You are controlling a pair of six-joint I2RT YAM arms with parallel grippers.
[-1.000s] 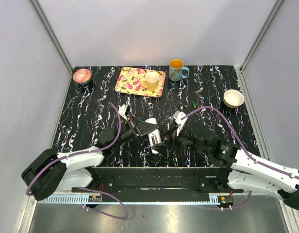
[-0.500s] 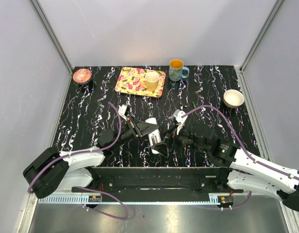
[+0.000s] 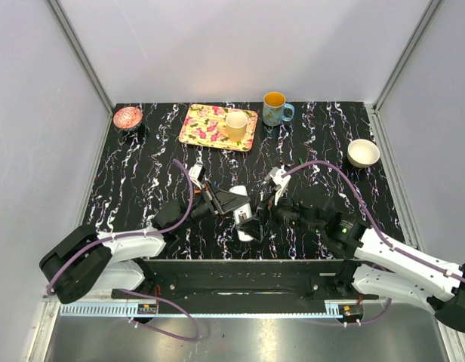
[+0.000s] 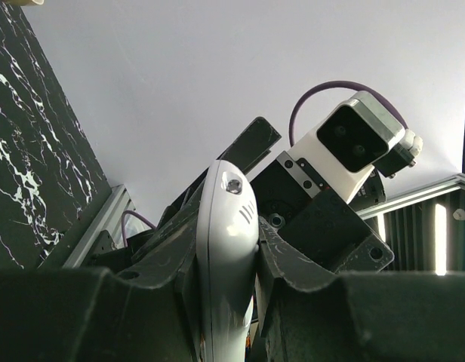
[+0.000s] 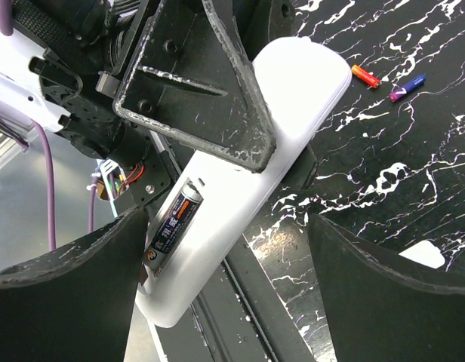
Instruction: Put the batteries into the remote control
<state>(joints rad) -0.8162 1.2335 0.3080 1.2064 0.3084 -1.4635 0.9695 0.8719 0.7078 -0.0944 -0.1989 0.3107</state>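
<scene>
Left fingers (image 4: 293,264) pinch the remote (image 5: 300,98) above the bench (image 5: 414,166), long axis running front to back. Right fingers (image 5: 391,302) stand spread astride its near end, where one battery (image 5: 172,222) sits. Spare batteries (image 5: 366,75) lie beyond.

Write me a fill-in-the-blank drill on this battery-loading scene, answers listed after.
The left fingers grip the remote control, whose compartment holds ___ battery. ___ loose batteries lie on the table in the right wrist view. The right fingers stand ___. The yellow cup sits on the floral ___.
Missing words: one; two; open; tray.
</scene>
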